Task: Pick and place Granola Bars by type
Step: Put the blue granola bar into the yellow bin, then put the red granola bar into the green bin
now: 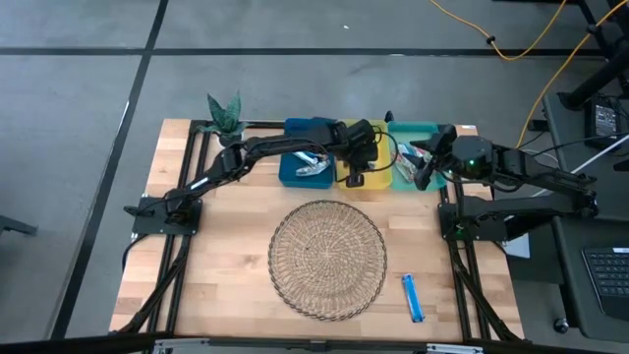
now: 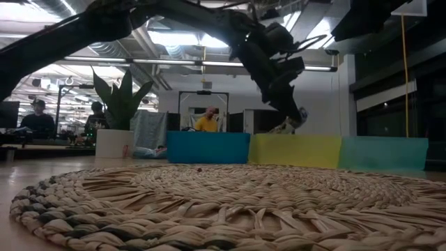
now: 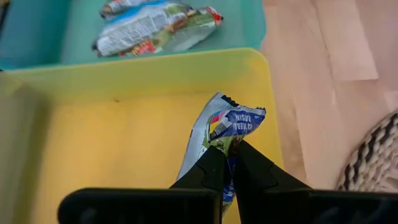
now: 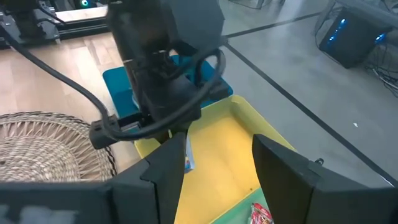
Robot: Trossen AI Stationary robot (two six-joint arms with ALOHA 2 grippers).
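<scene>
My left gripper [image 3: 227,163] is shut on a blue and silver-white granola bar [image 3: 229,122] above the yellow tray [image 3: 112,124], which stands between the blue tray [image 1: 293,175] and the teal tray [image 1: 405,129] along the far edge. In the low view the left gripper [image 2: 291,111] hangs over the yellow tray [image 2: 296,150]. Silver-white bars [image 1: 313,165] lie in the blue tray. Red-green bars [image 3: 155,26] lie in the teal tray [image 3: 249,28]. One blue bar [image 1: 413,297] lies flat on the table, right of the wicker mat [image 1: 326,258]. My right gripper [image 4: 214,174] is open and holds nothing, above the teal tray. My left gripper pinches the bar by one crinkled end of its wrapper [image 3: 225,144] between its two fingers. It comes from above, slanting down. The bar is lifted clear over the yellow tray, and its free end [image 3: 242,115] sticks out past the fingertips.
A potted plant [image 1: 226,116] stands at the far left corner. The two arms are close together over the trays. Bare wood [image 1: 226,246] shows left of the mat. Beyond the table are cables on the floor and people at desks [image 2: 205,122].
</scene>
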